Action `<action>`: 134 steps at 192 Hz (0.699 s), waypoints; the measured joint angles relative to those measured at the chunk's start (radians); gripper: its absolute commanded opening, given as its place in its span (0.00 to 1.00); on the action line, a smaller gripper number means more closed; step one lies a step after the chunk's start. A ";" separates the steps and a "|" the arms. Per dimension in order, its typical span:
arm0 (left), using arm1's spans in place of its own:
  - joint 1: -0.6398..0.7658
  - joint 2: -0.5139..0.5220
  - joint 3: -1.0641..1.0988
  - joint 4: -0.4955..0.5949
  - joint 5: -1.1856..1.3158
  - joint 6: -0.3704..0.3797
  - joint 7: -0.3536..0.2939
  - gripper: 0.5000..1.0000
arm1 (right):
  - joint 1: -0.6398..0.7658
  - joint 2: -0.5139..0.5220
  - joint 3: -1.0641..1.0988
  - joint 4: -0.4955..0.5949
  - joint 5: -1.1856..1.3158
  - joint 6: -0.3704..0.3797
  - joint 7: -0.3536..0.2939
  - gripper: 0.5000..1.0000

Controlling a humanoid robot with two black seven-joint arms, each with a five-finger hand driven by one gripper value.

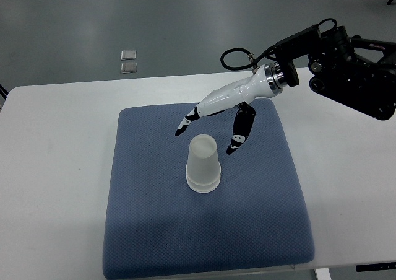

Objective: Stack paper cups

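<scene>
Now right robot hand (210,128) released, fingers spread above upturned paper cups (203,164) on blue mat (260,218).

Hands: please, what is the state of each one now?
Right hand: open, fingers spread above the upside-down paper cups, holding nothing.
Left hand: not in view.
</scene>
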State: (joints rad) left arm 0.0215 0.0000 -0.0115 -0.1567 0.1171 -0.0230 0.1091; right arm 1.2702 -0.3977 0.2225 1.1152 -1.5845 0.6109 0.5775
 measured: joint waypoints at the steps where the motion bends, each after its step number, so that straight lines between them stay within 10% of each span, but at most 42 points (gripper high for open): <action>1: 0.000 0.000 0.000 0.000 0.000 0.000 0.000 1.00 | 0.000 0.000 0.000 0.000 0.000 0.000 0.000 0.85; 70: 0.000 0.000 0.000 0.000 0.000 0.000 0.000 1.00 | -0.017 0.001 0.063 -0.048 0.068 0.000 0.002 0.85; 134: 0.000 0.000 0.000 0.000 0.000 0.000 0.000 1.00 | -0.158 0.051 0.240 -0.389 0.479 0.000 -0.066 0.85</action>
State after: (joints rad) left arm 0.0214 0.0000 -0.0119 -0.1572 0.1168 -0.0230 0.1090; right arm 1.1119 -0.3469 0.4620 0.7266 -1.1054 0.6109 0.5110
